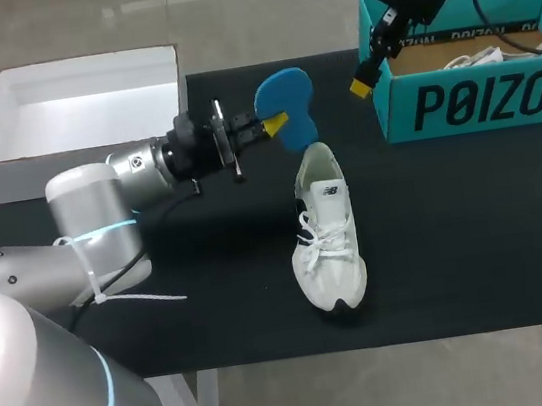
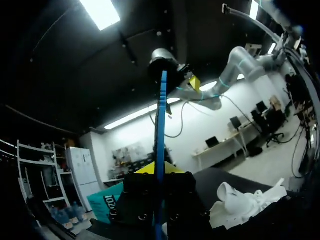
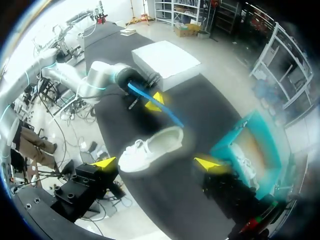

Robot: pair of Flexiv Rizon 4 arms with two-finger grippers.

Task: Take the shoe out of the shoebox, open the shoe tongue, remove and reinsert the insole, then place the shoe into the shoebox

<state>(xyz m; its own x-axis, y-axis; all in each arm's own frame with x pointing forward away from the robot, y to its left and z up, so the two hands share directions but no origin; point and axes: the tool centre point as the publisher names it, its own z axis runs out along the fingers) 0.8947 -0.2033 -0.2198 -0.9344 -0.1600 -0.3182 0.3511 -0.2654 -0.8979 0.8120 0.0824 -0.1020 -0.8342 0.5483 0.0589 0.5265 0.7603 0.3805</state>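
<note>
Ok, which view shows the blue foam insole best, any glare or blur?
Head view: flat blue foam insole evenly lit, sharp. Left wrist view: dim, insole edge-on, just a thin line. Right wrist view: insole and white lace-up shoe smeared.

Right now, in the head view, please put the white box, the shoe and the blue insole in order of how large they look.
1. white box
2. shoe
3. blue insole, smallest even though it is held up nearer the camera
</note>
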